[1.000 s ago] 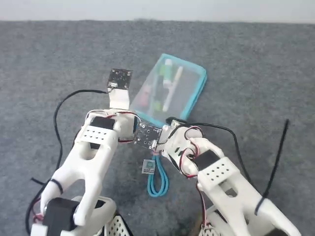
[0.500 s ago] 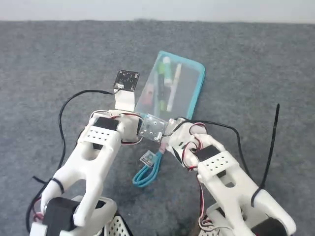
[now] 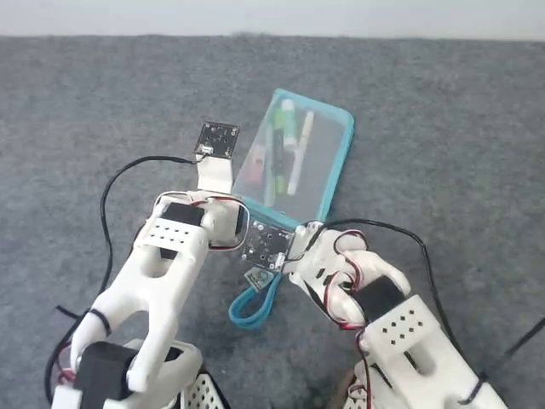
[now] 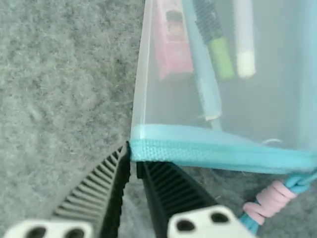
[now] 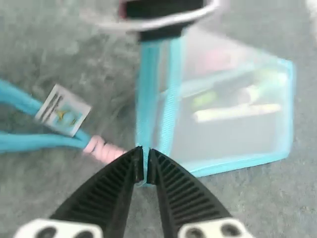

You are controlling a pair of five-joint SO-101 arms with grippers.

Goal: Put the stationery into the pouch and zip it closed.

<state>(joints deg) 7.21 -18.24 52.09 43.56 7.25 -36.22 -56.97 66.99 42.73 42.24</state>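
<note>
Frosted clear pouch (image 3: pixel 319 166) edged in turquoise, its zip tape (image 4: pixel 213 153) a fine turquoise weave; inside, a pink packet (image 4: pixel 173 39) with darker print, a black pen (image 4: pixel 218 49) tipped lime green, a cream-white marker (image 4: pixel 244 39), a pale blue pen (image 4: pixel 205 91); nearer, a bright blue strap (image 3: pixel 255 305) bound by a pink coil (image 4: pixel 270 201), with a white tag (image 5: pixel 62 110) bearing small coloured print; mottled grey carpet (image 3: pixel 443 128) underneath; white arms (image 3: pixel 162 264) with black motors (image 3: pixel 102 371); left gripper (image 4: pixel 132 159) and right gripper (image 5: pixel 143 154) ribbed black, white behind; pale wall strip (image 3: pixel 272 17) along the far edge.
</note>
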